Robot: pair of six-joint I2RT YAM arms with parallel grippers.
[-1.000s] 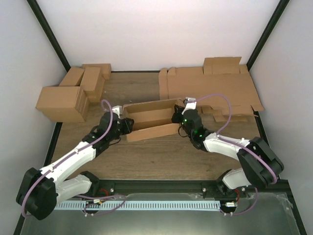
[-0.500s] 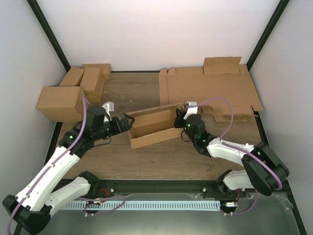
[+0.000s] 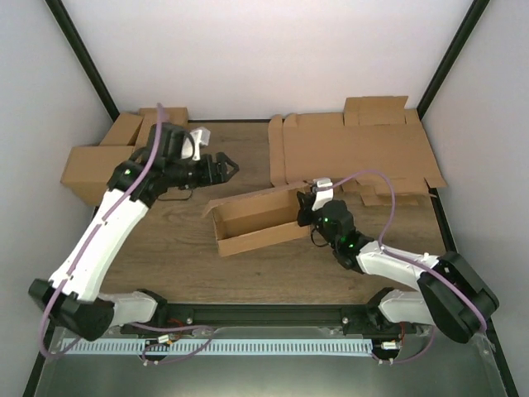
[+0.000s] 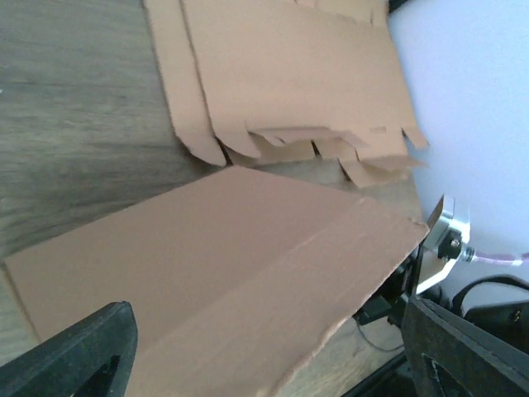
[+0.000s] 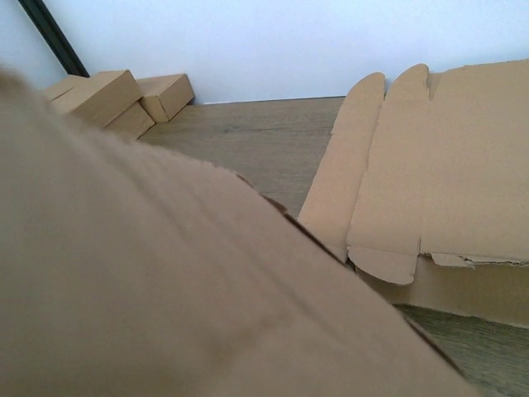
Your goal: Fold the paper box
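And there's the paper box, plain brown and half formed: a long open trough with both long walls standing, its inside floor showing, and a loose flap splaying out at its left end. It lies at a slant across the middle of the worktop, left end nearer the front edge, right end reaching toward the far-right corner. The right gripper is pressed together on the box's right end wall, and the box fills about half of its wrist view. A few seconds ago the left gripper was clamped on the box's left end; now it has let go, fingers spread wide, and has risen and pulled back toward the far-left corner, close to the cartons. From its wrist camera the box's outer wall sits below, apart from the fingers. The box itself has swung a little and slid toward the front edge. The flat sheets at the far-right corner are unmoved.
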